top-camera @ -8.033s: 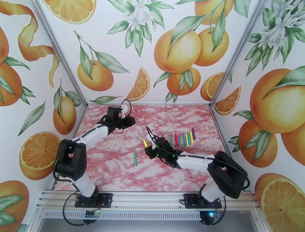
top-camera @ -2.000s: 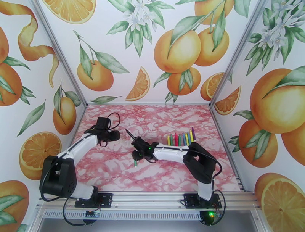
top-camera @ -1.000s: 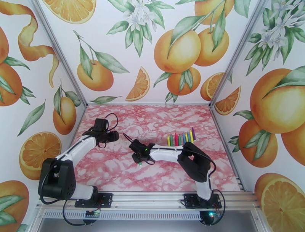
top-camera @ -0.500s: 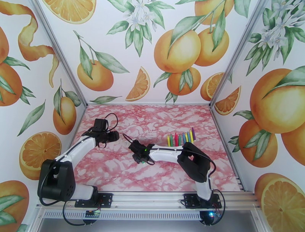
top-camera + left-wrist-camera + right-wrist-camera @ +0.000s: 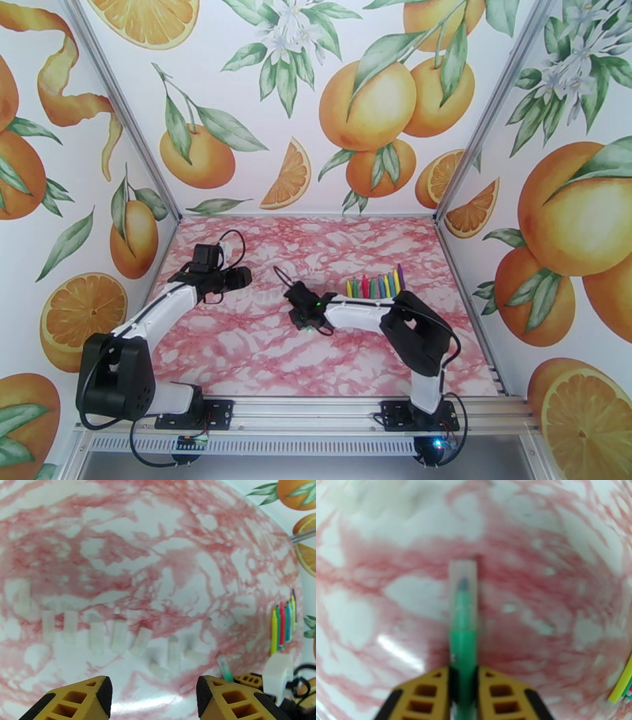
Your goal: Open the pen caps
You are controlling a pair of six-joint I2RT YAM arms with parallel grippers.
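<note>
My right fingers clamp the green pen.
Its clear cap is on, ahead of them; my left fingers spread wide, empty.

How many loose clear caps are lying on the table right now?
9 clear caps on the table: six in a row from the left, three bunched right of them. A tenth caps the green pen in the right gripper. Fainter ones may be missed.
</note>
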